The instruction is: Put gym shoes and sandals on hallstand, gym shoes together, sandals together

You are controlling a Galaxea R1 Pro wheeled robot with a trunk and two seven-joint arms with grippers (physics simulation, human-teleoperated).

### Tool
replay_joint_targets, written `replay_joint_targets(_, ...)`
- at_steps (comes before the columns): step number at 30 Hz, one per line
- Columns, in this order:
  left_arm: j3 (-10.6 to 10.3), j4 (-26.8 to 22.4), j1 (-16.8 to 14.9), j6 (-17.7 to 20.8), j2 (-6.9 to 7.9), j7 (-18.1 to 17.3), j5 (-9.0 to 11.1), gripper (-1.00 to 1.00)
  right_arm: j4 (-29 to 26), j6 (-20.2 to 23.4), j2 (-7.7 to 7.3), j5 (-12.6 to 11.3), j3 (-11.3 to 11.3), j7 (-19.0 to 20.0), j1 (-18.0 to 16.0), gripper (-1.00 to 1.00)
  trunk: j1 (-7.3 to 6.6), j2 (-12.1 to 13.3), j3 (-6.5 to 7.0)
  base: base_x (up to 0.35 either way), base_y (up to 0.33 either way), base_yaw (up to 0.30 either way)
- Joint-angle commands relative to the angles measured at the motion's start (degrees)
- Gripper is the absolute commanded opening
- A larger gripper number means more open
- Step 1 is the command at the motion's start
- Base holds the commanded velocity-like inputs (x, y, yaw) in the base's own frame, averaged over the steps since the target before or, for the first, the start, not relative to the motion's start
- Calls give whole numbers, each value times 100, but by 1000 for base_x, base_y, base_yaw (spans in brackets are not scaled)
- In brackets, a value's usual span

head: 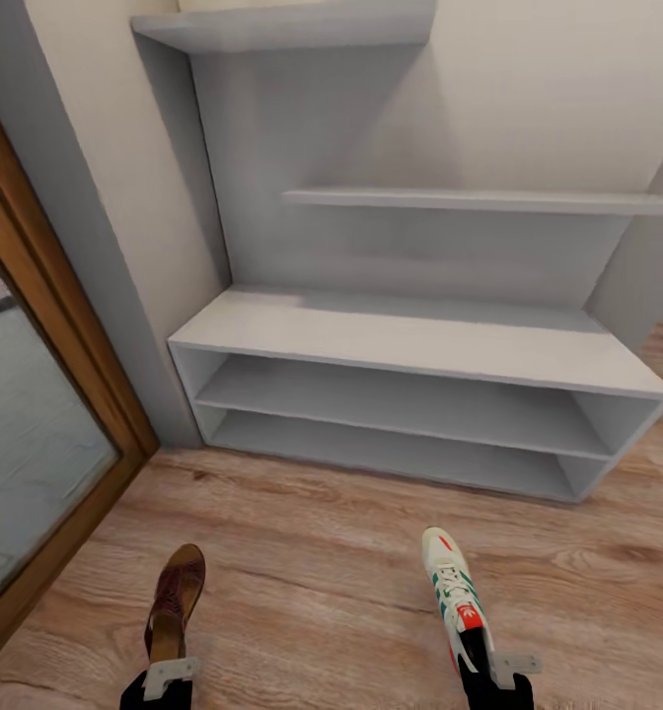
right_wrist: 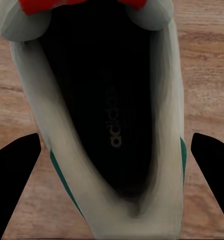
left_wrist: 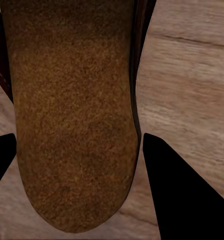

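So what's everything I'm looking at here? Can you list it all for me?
sandal: one, brown, at the left tool above the floor, toe toward the rack
gym shoe: one, cream-white with green stripes and red-orange patches, at the right tool, toe toward the rack
hallstand: one, pale grey-white, against the wall ahead; bench top, two open shelf bays, nothing on it
floating shelves: two, grey-white, on the back panel above the bench
corridor floor: light brown wood planks
door frame: one, brown wood, with a glass pane, on the left
left tool: black fingers on either side of the sandal's heel end
right tool: black fingers on either side of the gym shoe's heel end
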Motion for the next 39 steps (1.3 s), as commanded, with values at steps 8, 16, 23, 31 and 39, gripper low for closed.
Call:
replay_joint_targets(8, 28, 2, -3, -18, -2, 20, -83, -100, 3, -21, 1, 20, -51, 51, -5, -100, -1, -2, -4, 0, 303, -264)
replay_joint_targets(16, 22, 1, -3, -18, -5, 20, -84, -100, -3, -21, 1, 20, -51, 48, -5, -100, -1, -2, -4, 0, 175, -216)
replay_joint_targets(23, 20, 7, -3, -18, -17, 20, -84, -100, -14, -21, -23, 17, -61, 57, -5, -100, -1, -2, -4, 0, 13, -26)
replay_joint_targets(31, 20, 8, -3, -18, -19, 20, -84, -100, -14, -21, -33, 20, -51, 61, -5, -100, -1, -2, -4, 0, 0, 0)
replay_joint_targets(39, 20, 8, -3, -18, -19, 20, -84, -100, -26, -21, -27, 13, -51, 53, -5, -100, -1, -2, -4, 0, 0, 0)
